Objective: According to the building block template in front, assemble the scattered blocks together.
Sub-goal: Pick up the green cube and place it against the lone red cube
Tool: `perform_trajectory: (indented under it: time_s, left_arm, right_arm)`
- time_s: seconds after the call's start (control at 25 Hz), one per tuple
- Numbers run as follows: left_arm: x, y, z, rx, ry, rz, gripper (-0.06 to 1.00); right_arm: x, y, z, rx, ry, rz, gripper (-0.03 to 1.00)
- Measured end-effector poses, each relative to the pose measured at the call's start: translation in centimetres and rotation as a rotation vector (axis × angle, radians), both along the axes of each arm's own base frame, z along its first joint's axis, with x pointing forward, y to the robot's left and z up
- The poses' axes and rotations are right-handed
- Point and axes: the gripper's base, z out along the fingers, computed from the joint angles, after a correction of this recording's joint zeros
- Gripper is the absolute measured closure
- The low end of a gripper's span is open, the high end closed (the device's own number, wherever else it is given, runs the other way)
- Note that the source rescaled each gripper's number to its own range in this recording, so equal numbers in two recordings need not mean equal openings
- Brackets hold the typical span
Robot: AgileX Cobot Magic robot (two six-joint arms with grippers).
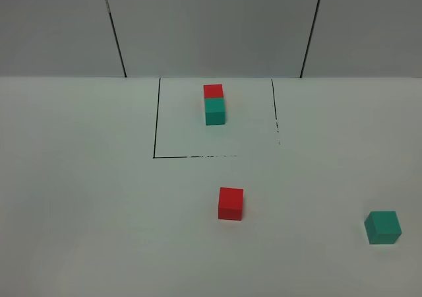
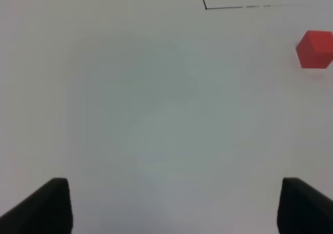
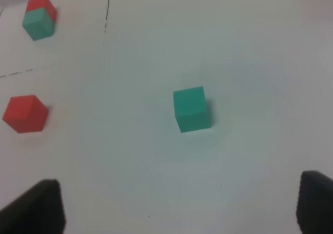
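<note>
The template, a red cube joined to a teal cube, stands inside a black-lined rectangle at the back. It also shows in the right wrist view. The loose red cube sits in front of the rectangle. It also shows in both wrist views. The loose teal cube sits far right, apart from the red one, and shows in the right wrist view. My left gripper is open and empty, away from the red cube. My right gripper is open and empty, short of the teal cube. Neither gripper shows in the exterior view.
The black outline marks a rectangle on the white table; its corner shows in the left wrist view. A grey panelled wall stands behind the table.
</note>
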Motion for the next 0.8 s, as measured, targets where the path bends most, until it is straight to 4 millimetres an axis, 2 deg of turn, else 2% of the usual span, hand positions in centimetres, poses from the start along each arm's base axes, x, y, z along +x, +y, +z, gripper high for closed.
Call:
perform_trajectory:
  time_s: [0.2, 0.52, 0.8]
  left_arm:
    - [-1.5, 0.1, -0.7, 0.003, -0.064, -0.002, 0.26]
    - [-0.8, 0.0, -1.9, 0.003, -0.047, -0.007, 0.26]
    - [-0.6, 0.0, -2.0, 0.0, -0.053, -0.009, 0.26]
  right_arm:
    - [0.0, 0.0, 0.0, 0.0, 0.0, 0.0, 0.19]
    - [0.0, 0.0, 0.0, 0.0, 0.0, 0.0, 0.19]
    - [0.0, 0.0, 0.0, 0.0, 0.0, 0.0, 0.19]
